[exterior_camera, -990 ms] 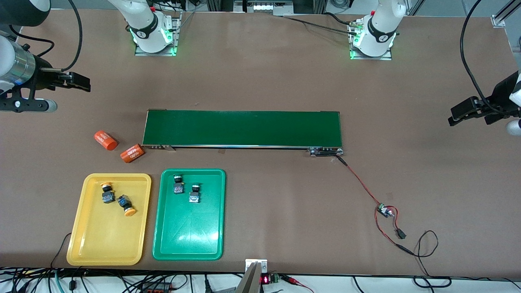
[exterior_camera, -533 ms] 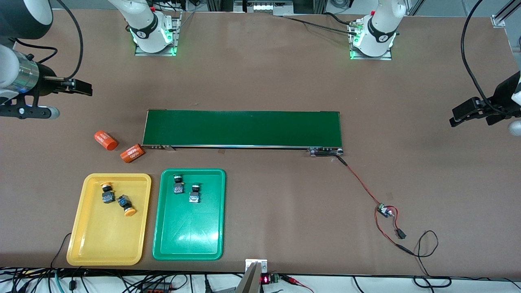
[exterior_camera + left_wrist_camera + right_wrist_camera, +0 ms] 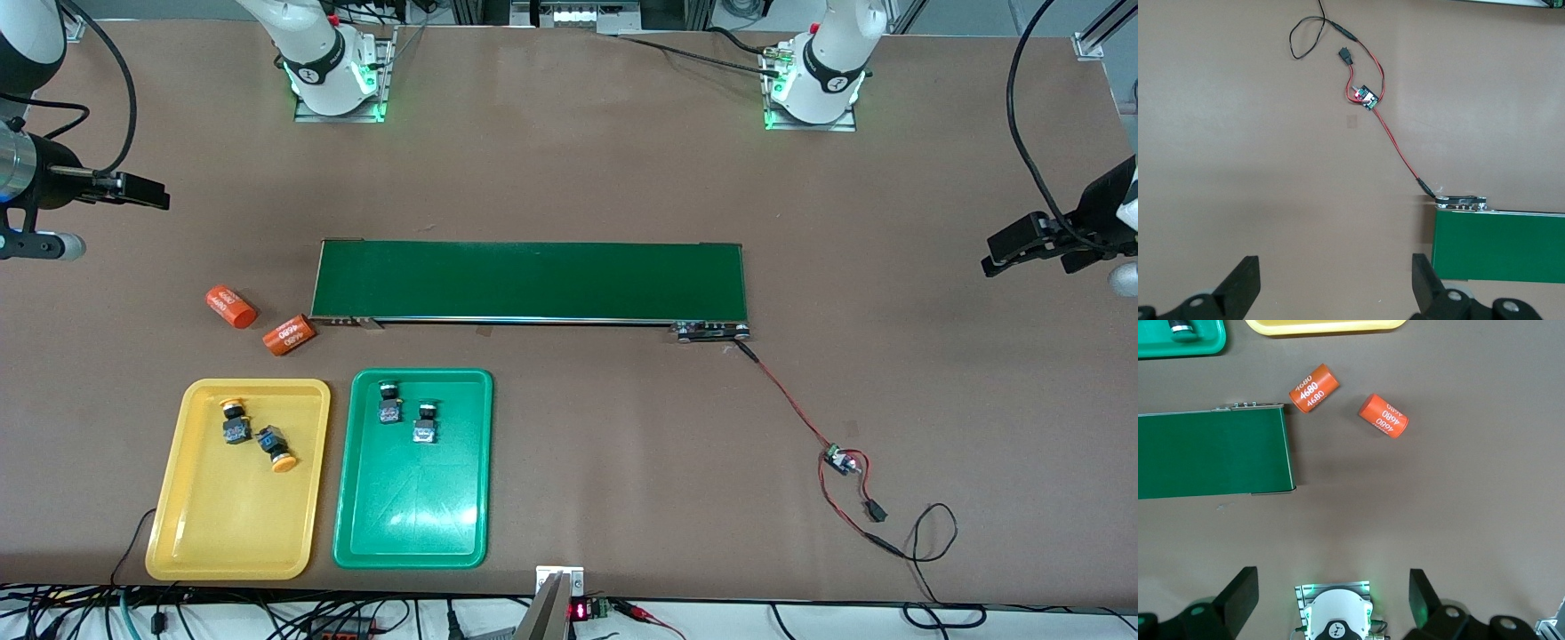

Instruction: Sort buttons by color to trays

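Two yellow-capped buttons (image 3: 234, 424) (image 3: 276, 447) lie in the yellow tray (image 3: 231, 520). Two green-capped buttons (image 3: 389, 404) (image 3: 425, 424) lie in the green tray (image 3: 409, 511), which stands beside the yellow one. Both trays sit near the front camera, toward the right arm's end. My right gripper (image 3: 142, 190) hangs open and empty over bare table at the right arm's end; its wrist view (image 3: 1331, 593) catches the green tray's corner (image 3: 1205, 343) and the yellow tray's rim (image 3: 1325, 326). My left gripper (image 3: 1009, 249) (image 3: 1336, 283) waits open and empty over the left arm's end.
A long dark-green conveyor belt (image 3: 531, 281) lies across the middle. Two orange "4680" cylinders (image 3: 231, 306) (image 3: 289, 334) lie beside its end, farther from the camera than the yellow tray. A small circuit board (image 3: 840, 460) with red and black wires trails from the belt's end.
My right gripper has drawn back toward the right arm's end of the table, still open. The left arm, buttons and trays have not moved.
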Tool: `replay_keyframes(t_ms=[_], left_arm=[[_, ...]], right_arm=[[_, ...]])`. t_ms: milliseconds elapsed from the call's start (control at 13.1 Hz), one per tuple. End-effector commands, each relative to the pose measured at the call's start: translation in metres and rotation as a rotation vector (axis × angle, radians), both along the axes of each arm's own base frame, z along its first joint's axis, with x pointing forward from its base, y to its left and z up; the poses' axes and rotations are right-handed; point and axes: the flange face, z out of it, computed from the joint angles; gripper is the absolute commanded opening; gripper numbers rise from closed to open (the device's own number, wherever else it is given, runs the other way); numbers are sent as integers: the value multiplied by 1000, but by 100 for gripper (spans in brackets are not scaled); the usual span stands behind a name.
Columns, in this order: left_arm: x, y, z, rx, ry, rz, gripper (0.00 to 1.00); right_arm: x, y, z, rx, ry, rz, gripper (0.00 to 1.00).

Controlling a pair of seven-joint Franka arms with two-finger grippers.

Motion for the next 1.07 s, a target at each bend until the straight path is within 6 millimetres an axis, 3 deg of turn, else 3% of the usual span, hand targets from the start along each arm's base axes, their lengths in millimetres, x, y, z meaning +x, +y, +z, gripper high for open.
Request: replay_keyframes(t_ms=[0, 990], left_arm=[[-7, 0, 5, -14, 12, -16, 100], [-8, 1, 3, -13, 23, -64, 100]], right_arm=[[-4, 1, 4, 14, -10, -8, 100], [-4, 0, 4, 14, -4, -13, 100]])
